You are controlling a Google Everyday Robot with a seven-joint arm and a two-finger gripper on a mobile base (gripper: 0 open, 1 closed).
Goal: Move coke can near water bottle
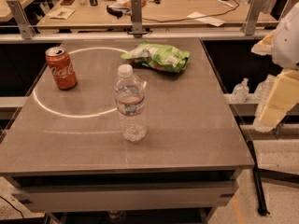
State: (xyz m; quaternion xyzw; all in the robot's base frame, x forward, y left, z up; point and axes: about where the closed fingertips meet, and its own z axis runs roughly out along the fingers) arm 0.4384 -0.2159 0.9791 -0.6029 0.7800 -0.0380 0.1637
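The coke can (61, 67) stands upright at the table's far left, red-orange with white script and a silver top. The water bottle (130, 104) stands upright near the middle of the table, clear and ribbed, with a white cap and a pale label band. The can is well to the left of the bottle and behind it, with a wide gap between them. My gripper (276, 97), white and pale yellow, hangs at the right edge of the view, off the table's right side and far from both things. It holds nothing that I can see.
A green chip bag (159, 56) lies at the back of the grey table (187, 125), behind the bottle. A small clear bottle (240, 90) stands on a ledge to the right. A rail and a cluttered wooden desk (177, 8) lie behind.
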